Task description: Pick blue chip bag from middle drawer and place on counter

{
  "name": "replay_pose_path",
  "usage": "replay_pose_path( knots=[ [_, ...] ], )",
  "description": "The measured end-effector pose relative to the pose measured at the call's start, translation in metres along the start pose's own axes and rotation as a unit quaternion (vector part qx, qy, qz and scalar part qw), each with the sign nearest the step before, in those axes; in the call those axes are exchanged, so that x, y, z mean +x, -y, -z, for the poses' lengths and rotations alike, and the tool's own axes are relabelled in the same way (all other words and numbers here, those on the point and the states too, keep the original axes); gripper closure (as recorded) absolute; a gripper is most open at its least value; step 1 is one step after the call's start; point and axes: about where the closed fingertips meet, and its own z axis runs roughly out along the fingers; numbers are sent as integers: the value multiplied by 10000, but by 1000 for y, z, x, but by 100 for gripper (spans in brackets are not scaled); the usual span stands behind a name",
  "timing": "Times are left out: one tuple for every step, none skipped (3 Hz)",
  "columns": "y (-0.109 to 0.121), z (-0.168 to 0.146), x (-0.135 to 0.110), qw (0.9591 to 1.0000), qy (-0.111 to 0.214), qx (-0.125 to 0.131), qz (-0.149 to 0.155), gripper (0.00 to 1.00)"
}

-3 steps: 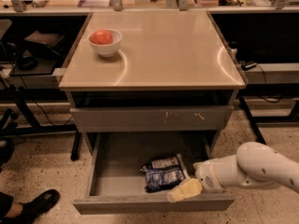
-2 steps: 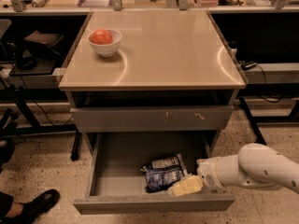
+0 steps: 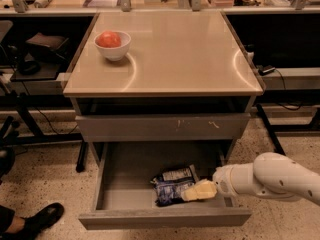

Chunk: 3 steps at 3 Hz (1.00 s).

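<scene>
- The blue chip bag [image 3: 172,184] is seen lying flat on the floor of the open middle drawer [image 3: 125,169], below the counter's front edge and right of that edge's midpoint.
- The gripper [image 3: 200,190] is found inside the drawer at the bag's right end, touching it or just beside it. Whether it is spread or closed on the foil cannot be told.
- The bag is judged to be light, soft and crumpled. It would be expected to give under pressure and to slip, since the foil looks glossy.
- A hold is best taken on a raised fold or the near right edge, where some thickness is offered. A flat panel is likely to slide away.
- The contents are presumed brittle, so only a gentle squeeze is called for.
- The counter [image 3: 185,54] is bare along its front edge and right side. A white bowl [image 3: 112,50] holding something red is set near the back-left corner, so room is left for the bag.
</scene>
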Motion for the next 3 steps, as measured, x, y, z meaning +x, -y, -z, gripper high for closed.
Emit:
replay_pose_path(
  knots=[
    [24,-1,-12,9983,237,386,-368,0],
    [23,-1,-13,9983,238,382,-367,0],
    [25,-15,-13,9985,118,424,-309,0]
  ],
)
